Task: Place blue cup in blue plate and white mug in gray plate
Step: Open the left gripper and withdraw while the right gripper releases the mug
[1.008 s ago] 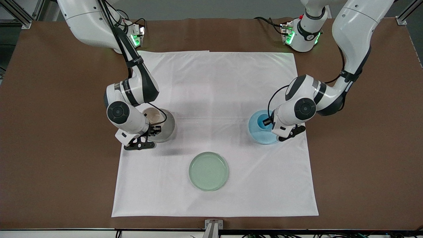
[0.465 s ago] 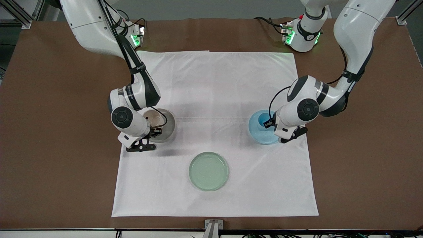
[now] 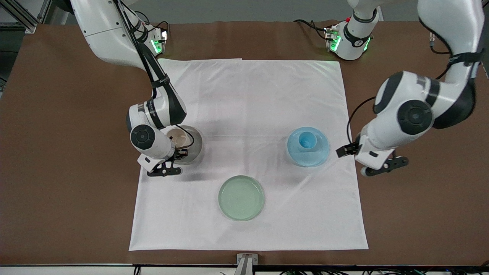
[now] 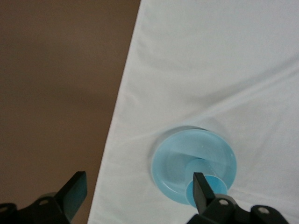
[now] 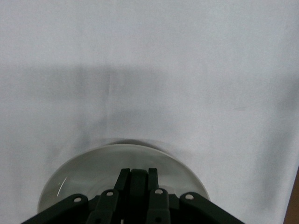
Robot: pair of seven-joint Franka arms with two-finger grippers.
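The brown bench carries 1 white cloth with 3 round shallow plates and 2 cups on it.

The small light-blue handleless tapered cup stands upright in the round light-blue plate with a raised rim, toward the left arm's end of the bench. The left pincer is in the air over the cloth's edge and the bare bench beside that plate, clear of both plate and cup. In the left wrist view its 2 fingers are spread wide and hold nothing, with the blue plate and blue cup below.

The cream-white cylindrical mug stands in the round gray plate, toward the right arm's end. The right pincer is down at the mug's side, over the gray plate's rim. In the right wrist view its fingers are drawn close together; I cannot tell whether they grip the mug.

1 round pale green plate lies nearer the front camera, between the other 2 plates.
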